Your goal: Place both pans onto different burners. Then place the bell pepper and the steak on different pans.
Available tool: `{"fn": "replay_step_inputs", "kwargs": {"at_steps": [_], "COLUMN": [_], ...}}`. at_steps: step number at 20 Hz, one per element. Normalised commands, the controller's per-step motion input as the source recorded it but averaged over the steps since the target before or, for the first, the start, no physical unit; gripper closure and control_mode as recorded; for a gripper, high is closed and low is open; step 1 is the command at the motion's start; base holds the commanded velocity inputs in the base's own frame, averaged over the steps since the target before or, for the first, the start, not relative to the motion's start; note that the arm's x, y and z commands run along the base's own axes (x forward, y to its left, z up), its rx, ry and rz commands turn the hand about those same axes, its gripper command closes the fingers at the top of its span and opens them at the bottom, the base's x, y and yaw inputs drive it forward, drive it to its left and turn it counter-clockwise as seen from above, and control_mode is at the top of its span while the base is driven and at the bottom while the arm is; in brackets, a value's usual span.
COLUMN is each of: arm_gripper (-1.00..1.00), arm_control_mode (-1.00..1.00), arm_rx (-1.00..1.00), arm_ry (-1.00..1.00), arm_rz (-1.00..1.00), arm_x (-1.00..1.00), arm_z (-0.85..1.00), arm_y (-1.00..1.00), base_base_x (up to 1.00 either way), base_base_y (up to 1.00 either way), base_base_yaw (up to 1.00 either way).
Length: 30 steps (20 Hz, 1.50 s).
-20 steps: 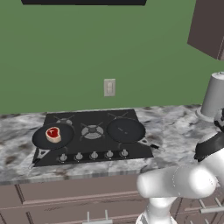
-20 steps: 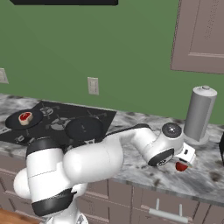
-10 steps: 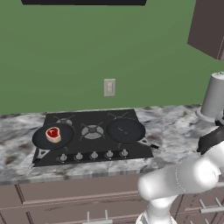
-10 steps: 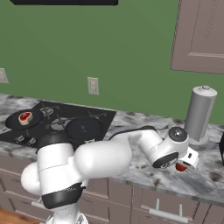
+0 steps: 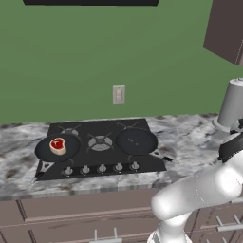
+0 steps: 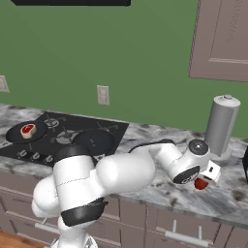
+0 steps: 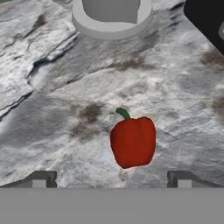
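Marbled grey tabletop [image 5: 194,137] carrying a black glass cooktop [image 5: 102,147] with spoked burners and a row of silver knobs [image 5: 102,168] along its front edge. Two black pans on separate burners: the left pan [image 5: 47,151] holds the steak [image 5: 58,145], red with a pale fat rim; the right pan [image 5: 136,141] lies bare, its short handle pointing toward the front right. Central burner [image 5: 100,142] between the two pans uncovered. Pepper [image 7: 133,141], red with a green stem, lying on the tabletop well to the right of the cooktop, near a grey cylinder [image 6: 221,126] on a round base; in the right base view the pepper [image 6: 200,183] shows just under the white hand. Tool [image 7: 111,179] above the pepper with jaws spread wide, one dark fingertip to either side at the bottom of the hand view, nothing between them but the pepper's lower end; neither finger touches it. White arm reaching from the base out to the right across the tabletop front. Green wall behind with a pale outlet plate [image 5: 118,95]; brown cabinets above right and brown drawers below the tabletop.
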Motion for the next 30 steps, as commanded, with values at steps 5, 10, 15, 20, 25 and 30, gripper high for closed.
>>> {"fn": "replay_step_inputs", "kwargs": {"at_steps": [5,10,15,20,25,30], "arm_gripper": [-1.0,-1.0,-1.0,-1.0,-1.0,1.0], "arm_control_mode": [-1.0,-1.0,-1.0,-1.0,-1.0,-1.0], "arm_rx": [0.0,0.0,0.0,0.0,0.0,0.0], "arm_ry": [0.01,0.01,0.02,0.04,0.04,0.06], "arm_rz": [0.0,0.0,0.0,0.0,0.0,0.0], "arm_x": [0.04,0.0,0.09,0.12,0.09,0.06], "arm_z": [-0.15,-0.23,-0.17,-0.16,-0.16,-0.2], "arm_y": [-0.25,-0.13,0.0,0.0,0.0,0.0], "base_base_x": [0.0,0.0,0.0,0.0,0.0,0.0], "base_base_y": [0.0,0.0,0.0,0.0,0.0,0.0], "base_base_yaw": [0.0,0.0,0.0,0.0,0.0,0.0]}}
